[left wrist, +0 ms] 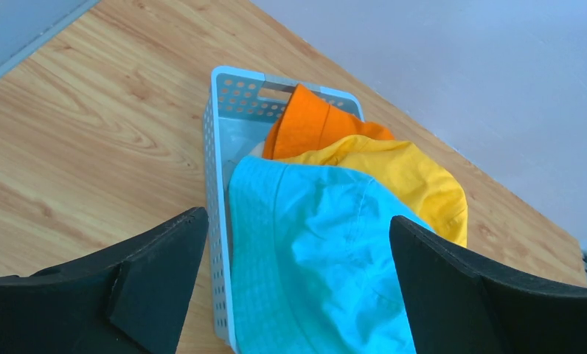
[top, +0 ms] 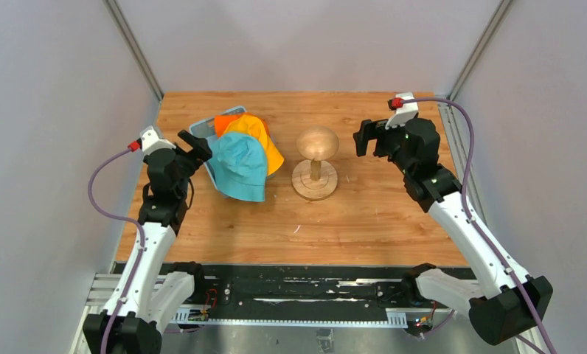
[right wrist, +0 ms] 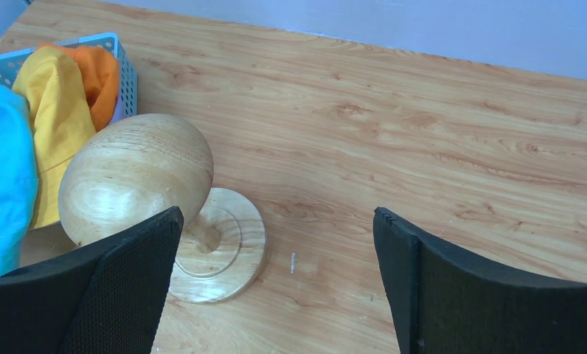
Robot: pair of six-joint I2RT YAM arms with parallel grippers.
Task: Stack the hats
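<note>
A teal hat (top: 240,166) lies on top of a pile in the light blue basket (top: 199,127), spilling over its front edge. A yellow hat (top: 258,133) and an orange hat (top: 224,122) lie under and behind it. The beige, lavender and grey hats are hidden. My left gripper (top: 199,147) is open and empty, just left of the basket; in the left wrist view the teal hat (left wrist: 316,251) lies between its fingers (left wrist: 161,258). My right gripper (top: 368,137) is open and empty, right of the wooden hat stand (top: 316,147).
The wooden hat stand (right wrist: 139,177) is bare, on its round base (right wrist: 220,247) at the table's middle. The basket (left wrist: 215,184) sits at the back left. Grey walls close in the table's left, right and back sides.
</note>
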